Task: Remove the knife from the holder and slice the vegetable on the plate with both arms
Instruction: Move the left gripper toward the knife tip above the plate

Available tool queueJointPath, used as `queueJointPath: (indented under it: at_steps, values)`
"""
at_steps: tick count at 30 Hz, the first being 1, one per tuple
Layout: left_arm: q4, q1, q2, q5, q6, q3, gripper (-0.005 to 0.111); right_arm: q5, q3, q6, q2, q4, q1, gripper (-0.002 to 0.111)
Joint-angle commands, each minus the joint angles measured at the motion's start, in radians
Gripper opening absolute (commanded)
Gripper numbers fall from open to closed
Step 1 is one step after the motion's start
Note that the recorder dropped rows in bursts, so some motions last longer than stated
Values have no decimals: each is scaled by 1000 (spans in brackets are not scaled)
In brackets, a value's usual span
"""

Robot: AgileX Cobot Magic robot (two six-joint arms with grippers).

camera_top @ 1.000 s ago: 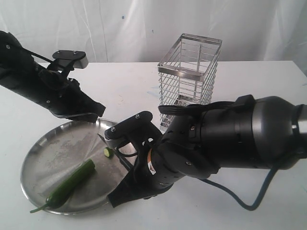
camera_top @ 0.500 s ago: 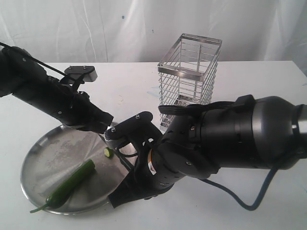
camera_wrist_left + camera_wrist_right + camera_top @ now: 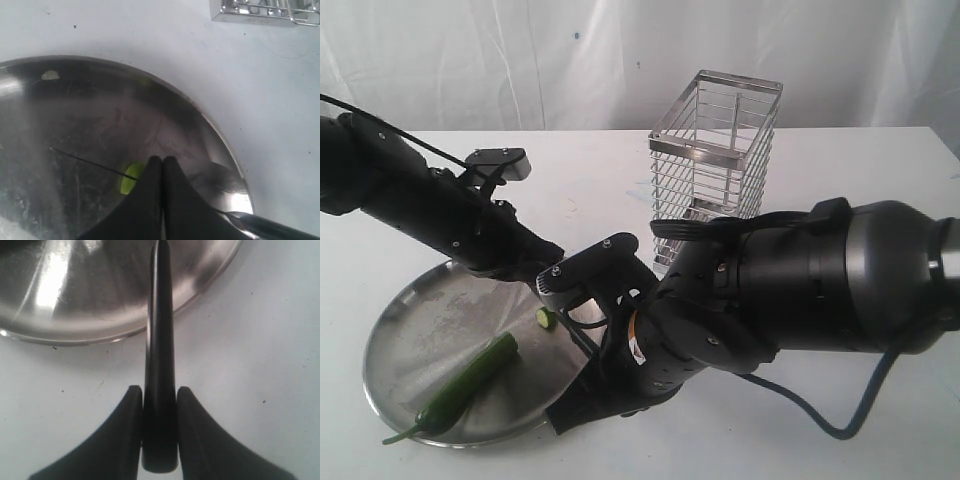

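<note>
Right gripper (image 3: 160, 396): jaws clamped on the knife (image 3: 159, 330), its point reaching over the plate (image 3: 395, 330) rim. Left gripper (image 3: 162, 162): jaws clenched, empty, tips over plate just beside cut slice (image 3: 129, 179). Vegetable (image 3: 470, 385) lies on plate. Holder (image 3: 715, 170) upright on worktop (image 3: 860, 190).
</note>
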Motion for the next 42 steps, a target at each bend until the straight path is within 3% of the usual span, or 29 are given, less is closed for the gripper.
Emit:
queueJointPath:
  at_steps: [1,13,26,36,42]
  values:
    - [-95,-3,19,11,89,-1,0,4,4,-11,0,1,0,0]
    - [-33,-3,129,40,91,-1,0,17,4,-10,0,1,0,0]
    - [-27,0,54,4,91,-17,0,17,4,-13,0,1,0,0]
    - [334,0,-57,51,-137,-72,0,17,4,-13,0,1,0,0]
    - [353,0,-33,14,-157,-49,0,13,4,-13,0,1,0,0]
